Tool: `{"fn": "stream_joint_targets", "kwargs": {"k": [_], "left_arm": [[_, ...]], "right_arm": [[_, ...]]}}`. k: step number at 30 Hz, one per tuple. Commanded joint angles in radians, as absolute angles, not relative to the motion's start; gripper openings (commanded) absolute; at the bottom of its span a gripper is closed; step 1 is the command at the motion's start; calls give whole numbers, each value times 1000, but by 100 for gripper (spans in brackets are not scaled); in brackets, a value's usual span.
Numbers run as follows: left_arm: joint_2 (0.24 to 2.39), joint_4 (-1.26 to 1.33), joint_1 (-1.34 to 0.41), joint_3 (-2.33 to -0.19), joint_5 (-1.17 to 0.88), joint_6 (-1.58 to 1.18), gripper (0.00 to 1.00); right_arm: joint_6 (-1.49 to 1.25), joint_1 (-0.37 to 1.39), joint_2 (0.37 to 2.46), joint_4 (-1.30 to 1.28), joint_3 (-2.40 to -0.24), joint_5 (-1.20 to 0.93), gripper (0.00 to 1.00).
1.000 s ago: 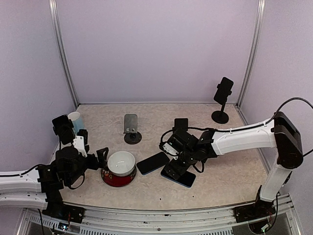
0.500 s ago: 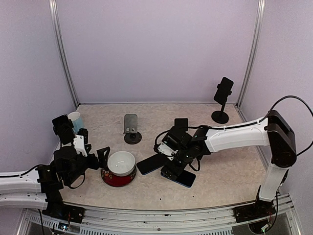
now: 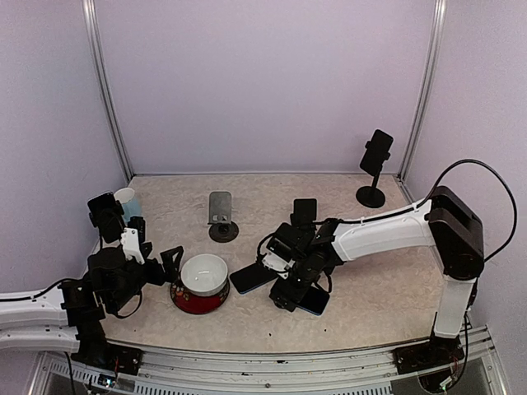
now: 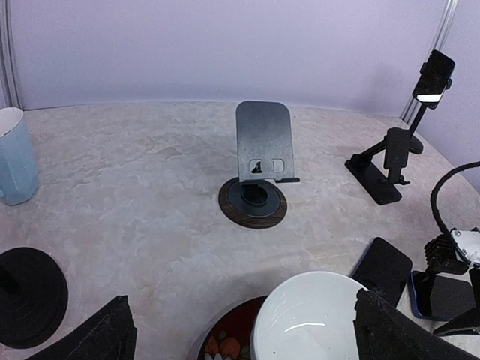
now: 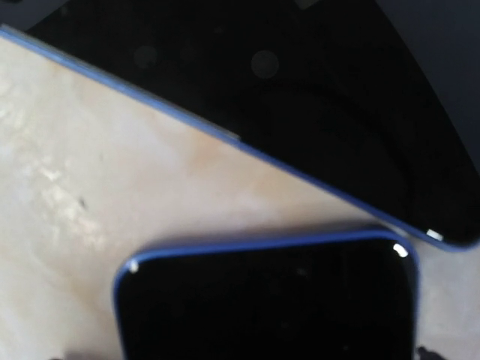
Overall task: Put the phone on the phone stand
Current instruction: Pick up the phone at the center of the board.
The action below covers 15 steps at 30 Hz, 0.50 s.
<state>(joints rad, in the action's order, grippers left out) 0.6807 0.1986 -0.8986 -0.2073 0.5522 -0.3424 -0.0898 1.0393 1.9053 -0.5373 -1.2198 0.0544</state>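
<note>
The grey phone stand point(image 3: 220, 212) point(image 4: 262, 146) stands upright on its round base, with nothing on it. Two dark, blue-edged phones lie flat on the table: one point(image 3: 257, 274) point(image 4: 382, 266) beside the bowl, the other point(image 3: 313, 301) point(image 4: 439, 294) to its right. My right gripper point(image 3: 290, 293) point(image 5: 240, 354) is low over that right phone point(image 5: 270, 300), open, the phone's end lying between its fingers. The other phone point(image 5: 300, 97) fills the top of the right wrist view. My left gripper point(image 3: 156, 267) point(image 4: 247, 337) is open to the left of the bowl and holds nothing.
A white bowl on a red flowered plate point(image 3: 202, 281) point(image 4: 319, 322) sits to the right of the left gripper. A black clamp stand holding a phone point(image 3: 375, 169) point(image 4: 420, 112) is at the back right. A second black stand point(image 3: 105, 216) and a pale blue cup point(image 3: 126, 198) point(image 4: 13, 154) stand at the left.
The right arm has swung a little left and its gripper has come down closer over the right-hand phone. The left arm and both phones have not moved.
</note>
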Motion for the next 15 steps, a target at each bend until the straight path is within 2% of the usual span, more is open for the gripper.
{"fn": "stream_joint_targets", "kwargs": {"k": [1, 11, 13, 15], "left_arm": [[679, 232, -893, -189, 560, -331, 99], [717, 245, -893, -193, 555, -331, 99], [715, 246, -893, -192, 555, -331, 99], [712, 246, -893, -193, 555, -331, 99]], "right_arm": [[-78, 1062, 1946, -570, -1265, 61, 100], [-92, 1077, 1979, -608, -1290, 121, 99], [-92, 1077, 1985, -617, -1296, 119, 94], [-89, 1077, 1994, -626, -1303, 105, 84]]}}
